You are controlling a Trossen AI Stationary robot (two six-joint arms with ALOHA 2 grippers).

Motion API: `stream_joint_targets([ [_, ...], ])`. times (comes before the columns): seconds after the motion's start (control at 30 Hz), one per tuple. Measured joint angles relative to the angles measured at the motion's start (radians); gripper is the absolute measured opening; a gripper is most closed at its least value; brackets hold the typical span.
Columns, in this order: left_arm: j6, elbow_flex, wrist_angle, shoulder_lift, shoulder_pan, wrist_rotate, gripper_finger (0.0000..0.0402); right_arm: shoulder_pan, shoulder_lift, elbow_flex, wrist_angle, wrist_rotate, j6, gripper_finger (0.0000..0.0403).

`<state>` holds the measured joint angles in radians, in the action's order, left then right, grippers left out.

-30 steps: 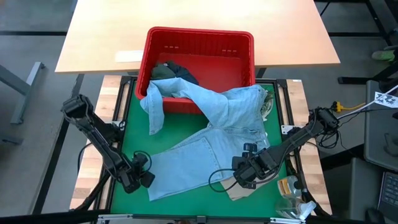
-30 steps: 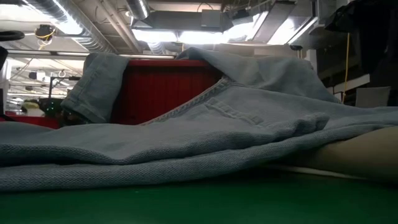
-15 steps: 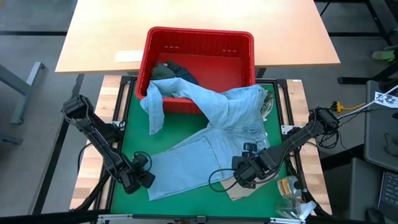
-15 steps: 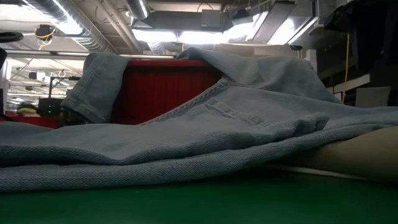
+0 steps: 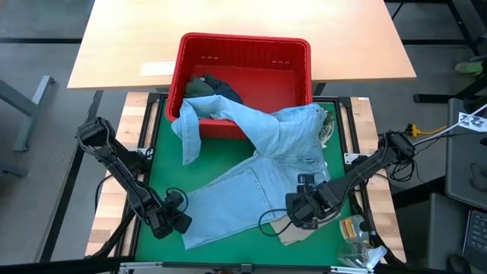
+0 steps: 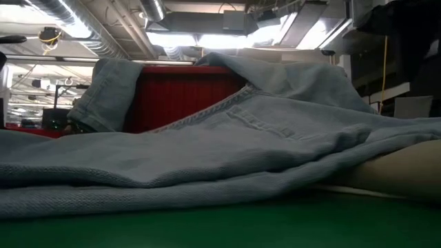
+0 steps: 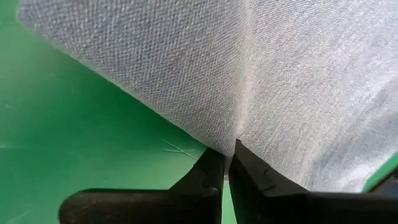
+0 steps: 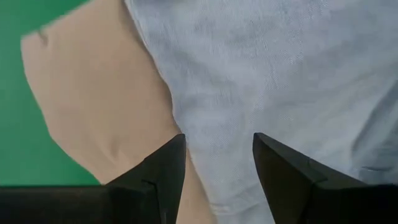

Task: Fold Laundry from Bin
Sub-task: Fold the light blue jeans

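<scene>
A light blue garment [image 5: 259, 175] drapes out of the red bin [image 5: 243, 44] over its near wall and spreads across the green mat [image 5: 161, 152]. A beige garment [image 5: 293, 232] lies partly under its near right part. Dark garments [image 5: 209, 87] stay in the bin. My left gripper [image 5: 181, 222] sits at the blue garment's near left edge, shut on it. Hovering over the seam between blue and beige cloth is my right gripper [image 8: 217, 155], open and touching nothing. My left gripper pinches the light blue garment's near left edge [image 7: 239, 134] between its two fingers [image 7: 208, 171]. The fingers slant down at it from the table's left. A crease runs up the cloth from the fingertips. Part of the rest of the garment lies on the mat.
A tan table top [image 5: 122, 46] lies behind the bin. Bare green mat shows along the left side and near edge [image 6: 220, 227]. Small clutter [image 5: 354, 228] sits by the near right corner of the frame.
My left gripper has shut on the blue garment's near left edge, tipping slightly. In the low view the cloth's left part has bunched up and risen a little; the rest has stayed where it was.
</scene>
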<state>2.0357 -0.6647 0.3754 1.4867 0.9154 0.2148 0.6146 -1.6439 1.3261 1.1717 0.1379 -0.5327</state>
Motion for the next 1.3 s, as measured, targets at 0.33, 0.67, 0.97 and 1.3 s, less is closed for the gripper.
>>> stream_joint_targets([
  [0.33,-0.001,-0.001,0.001,-0.127,0.000,-0.008,0.0003,0.001,0.133,0.000,0.017,0.103,0.033,0.0186],
  [0.67,-0.002,-0.002,-0.105,-0.273,-0.030,0.014,0.0001,0.000,0.221,0.000,0.017,0.194,0.033,0.0186],
  [0.97,-0.156,-0.002,-0.404,-0.285,-0.130,0.116,0.0001,0.000,0.221,0.000,0.003,0.193,0.033,0.0186],
  [1.3,-0.424,-0.002,-0.671,-0.282,-0.311,0.165,0.0000,0.000,0.220,0.000,0.002,0.192,0.033,0.0186],
])
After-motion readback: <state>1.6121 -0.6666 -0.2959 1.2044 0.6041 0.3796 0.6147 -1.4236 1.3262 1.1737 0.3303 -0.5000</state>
